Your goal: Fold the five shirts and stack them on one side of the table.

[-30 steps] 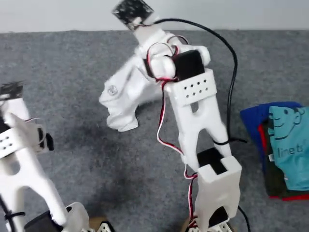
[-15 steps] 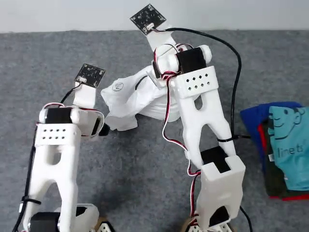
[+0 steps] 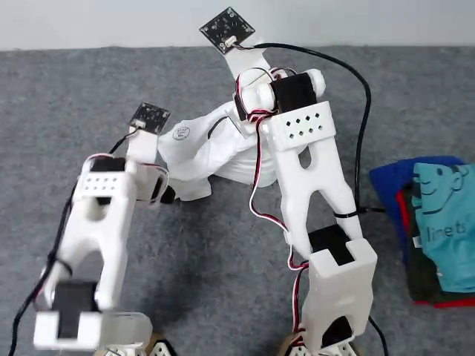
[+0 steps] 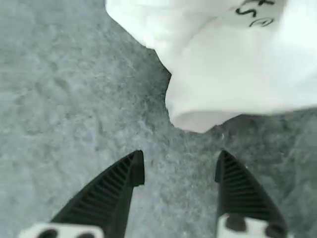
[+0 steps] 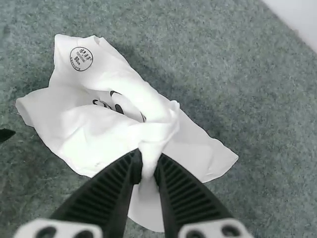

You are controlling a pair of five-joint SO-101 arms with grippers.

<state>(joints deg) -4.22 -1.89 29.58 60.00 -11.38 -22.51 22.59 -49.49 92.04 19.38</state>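
We pinch bunch of white shirt (image 5: 109, 124) in right gripper (image 5: 147, 166), mid surface. Our left gripper (image 4: 181, 168) spread wide, near shirt edge, not touching. At our right side, stack (image 3: 438, 230) of folded shirts. Risk: thin pinch may slip, shirt drops crumpled; left gripper may grab two layers, fold goes crooked. Grey fuzzy surface (image 3: 223, 252). Pale wall (image 3: 74, 22) behind.

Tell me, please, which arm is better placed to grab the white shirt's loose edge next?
Likely left. The left tool is open just short of the white shirt, while the right tool is shut on a bunch of it.
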